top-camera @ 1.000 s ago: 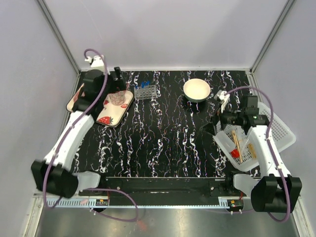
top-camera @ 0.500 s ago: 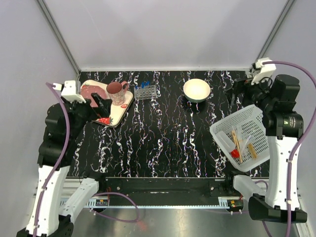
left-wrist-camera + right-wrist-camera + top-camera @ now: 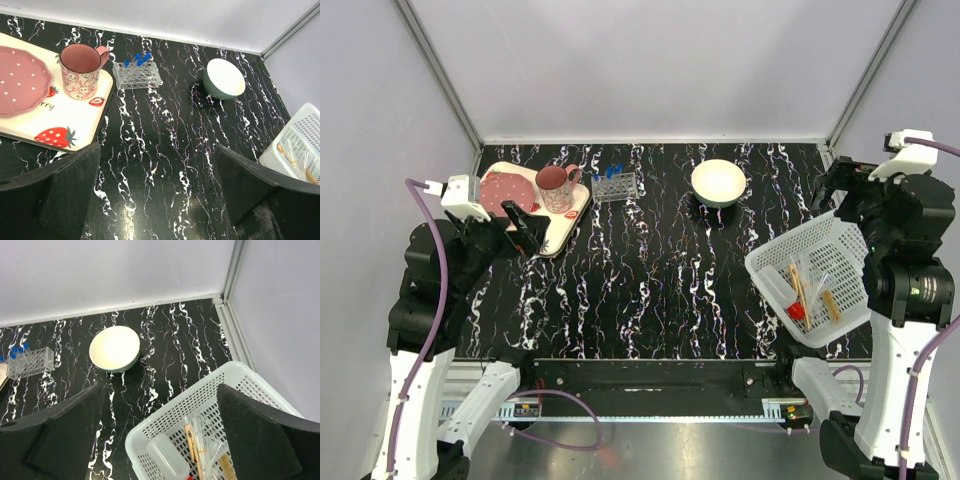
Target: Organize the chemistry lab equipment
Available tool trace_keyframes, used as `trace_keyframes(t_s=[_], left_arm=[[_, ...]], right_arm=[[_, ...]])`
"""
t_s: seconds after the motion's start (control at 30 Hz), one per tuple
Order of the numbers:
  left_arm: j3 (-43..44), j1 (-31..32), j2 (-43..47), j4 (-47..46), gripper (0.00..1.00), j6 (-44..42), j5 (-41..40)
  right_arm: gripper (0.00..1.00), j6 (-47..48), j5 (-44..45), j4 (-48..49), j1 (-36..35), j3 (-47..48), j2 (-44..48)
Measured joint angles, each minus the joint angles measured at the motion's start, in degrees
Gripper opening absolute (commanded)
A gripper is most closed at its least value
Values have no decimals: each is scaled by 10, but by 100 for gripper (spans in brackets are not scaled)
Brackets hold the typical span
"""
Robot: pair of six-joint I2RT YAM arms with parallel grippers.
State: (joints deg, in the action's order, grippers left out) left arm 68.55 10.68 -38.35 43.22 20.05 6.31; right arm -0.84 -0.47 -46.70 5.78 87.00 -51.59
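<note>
The black marbled surface (image 3: 650, 290) carries the lab equipment in two clusters. The white basket (image 3: 820, 240) sits tilted at the right edge, and the small clear rack (image 3: 615, 186) stands at the back, just beside the strawberry tray (image 3: 552, 238). The sorting looks hardly begun, though the end state is only a guess. The blue-capped tubes (image 3: 140, 57) stand upright in the rack, and the basket holds the tan wooden sticks (image 3: 800, 285), some clear pipettes (image 3: 202, 432), a clear rounded piece (image 3: 165, 457) that may be the funnel, and the small red-tipped piece (image 3: 796, 311). If the basket items are meant to be laid out one by one, that work is all left to do.

Neither arm holds anything. The left fingers (image 3: 55, 195) are spread wide and raised above the near edge of the tray — the rack of tubes is well ahead of them, beyond the pink mug (image 3: 80, 70). The right fingers (image 3: 60, 430) are likewise spread wide, hovering high over the basket's far rim. The sticks and pipettes lie below and between them, out of contact.
</note>
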Motion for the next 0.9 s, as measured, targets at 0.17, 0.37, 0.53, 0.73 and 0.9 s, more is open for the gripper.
trace_keyframes(t_s=[0.17, 0.37, 0.53, 0.73, 0.9], left_arm=[[0, 0, 0, 5, 99, 10, 7], [0, 0, 0, 11, 99, 14, 10], [0, 0, 1, 13, 99, 14, 10], [0, 0, 2, 13, 99, 14, 11], [0, 0, 2, 13, 99, 14, 11]], right_arm=[[100, -7, 10, 1, 0, -11, 21], [100, -15, 8, 0, 0, -19, 25], [100, -20, -7, -2, 0, -24, 28], [100, -22, -15, -9, 0, -30, 32], [100, -25, -23, -12, 0, -30, 32]])
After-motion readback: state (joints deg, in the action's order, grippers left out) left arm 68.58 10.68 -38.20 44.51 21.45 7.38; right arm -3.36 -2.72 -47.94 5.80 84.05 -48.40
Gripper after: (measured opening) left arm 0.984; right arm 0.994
